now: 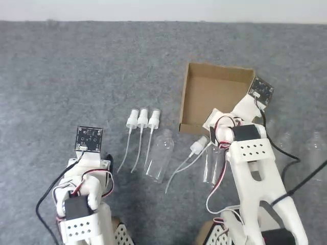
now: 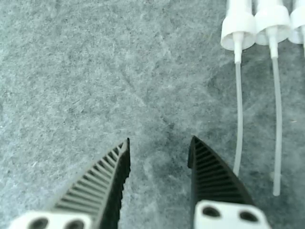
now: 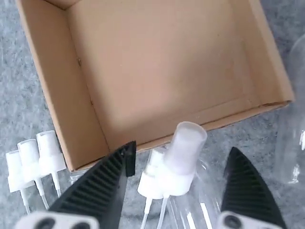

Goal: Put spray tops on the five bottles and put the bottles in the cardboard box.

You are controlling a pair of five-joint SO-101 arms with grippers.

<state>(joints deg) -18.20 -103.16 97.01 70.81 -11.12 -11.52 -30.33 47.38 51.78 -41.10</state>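
Right gripper point(image 3: 182, 151) wide open, nothing held, jaws either side of a spray top point(image 3: 183, 157)
The top lies loose beside the cardboard box point(image 3: 157, 71); close squarely on its collar

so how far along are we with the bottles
Nothing looks finished: the cardboard box is empty. In hand: the right gripper, jaws open, sits over a spray top beside a bottle. To do: three loose tops lie in a row, another bottle lies uncapped, and all the boxing remains.
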